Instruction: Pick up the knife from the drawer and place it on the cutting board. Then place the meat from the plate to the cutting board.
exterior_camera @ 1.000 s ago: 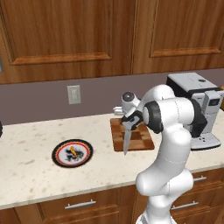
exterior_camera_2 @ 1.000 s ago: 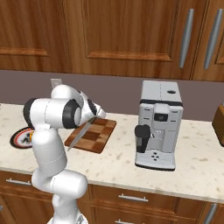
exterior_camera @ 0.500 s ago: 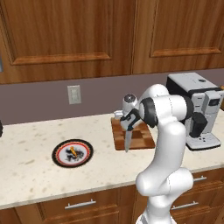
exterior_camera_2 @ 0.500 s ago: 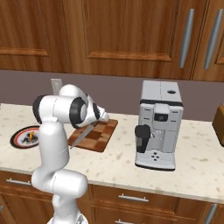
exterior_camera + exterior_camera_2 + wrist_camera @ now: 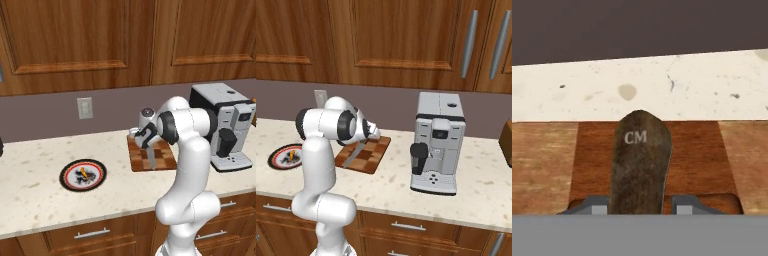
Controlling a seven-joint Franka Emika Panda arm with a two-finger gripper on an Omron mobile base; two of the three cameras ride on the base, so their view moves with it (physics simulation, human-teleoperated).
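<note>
My gripper [image 5: 145, 141] is shut on the dark handle of the knife [image 5: 150, 161], whose grey blade slants down over the checkered cutting board [image 5: 166, 159]. In the hand view the brown handle of the knife [image 5: 640, 165] stands between my fingertips [image 5: 596, 205], above the cutting board [image 5: 698, 160]. From the right, the gripper [image 5: 372, 133] holds the knife [image 5: 356, 150] over the cutting board [image 5: 372, 158]. The meat [image 5: 82, 175] lies on the plate [image 5: 67, 177] to the left, well apart from the gripper. The drawer is below the counter.
A coffee machine [image 5: 226, 125] stands just right of the board on the speckled counter [image 5: 35, 200]. A wall outlet [image 5: 84, 107] sits behind the plate. Wooden cabinets hang above, and drawer fronts with silver handles [image 5: 92, 233] run below.
The arm has shifted a little to the right and the knife has come slightly lower over the board. The gripper still holds the handle.
</note>
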